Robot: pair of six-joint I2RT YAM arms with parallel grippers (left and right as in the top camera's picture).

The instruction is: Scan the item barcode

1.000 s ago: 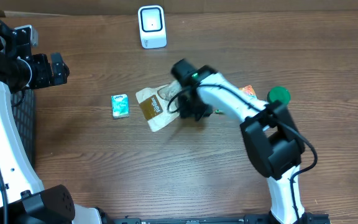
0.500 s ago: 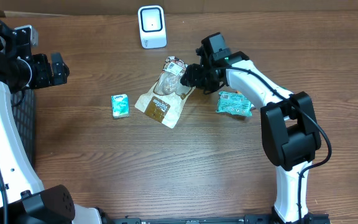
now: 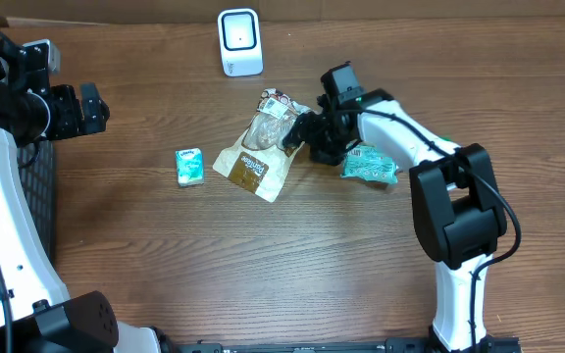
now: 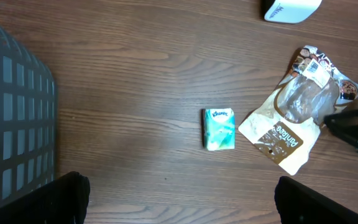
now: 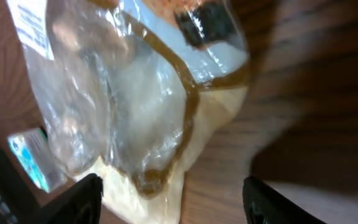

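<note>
The wooden tabletop (image 3: pixel 165 275) carries everything. At its left edge, under my left arm (image 3: pixel 27 108), stands a dark mesh basket (image 4: pixel 11 124). My left jaws hang high above that side, spread as wide as they go, the two fingers (image 4: pixel 55 199) at the corners of the left wrist view with nothing between them.

My right arm (image 3: pixel 400 127) reaches in from the right toward the middle of the tabletop. Its jaws are parted wide and grip nothing; both fingers (image 5: pixel 82 199) stand clear of each other above the plastic, just at the right edge of the bag.

The bag (image 3: pixel 261 147) lies flat near the middle of the tabletop. It is a tan and clear pouch, and its long axis runs on a slant: the printed end with a small white label points up and right, toward the far edge, and the tan end points down and left. From the right wrist the clear window is crumpled and shiny.

The white scanner (image 3: pixel 239 41) stands upright near the far edge, apart from the bag's label end. A green packet (image 3: pixel 369 164) lies just right of my right jaws. A small pack of tissues (image 3: pixel 189 166) lies left of the bag, near but not touching.
</note>
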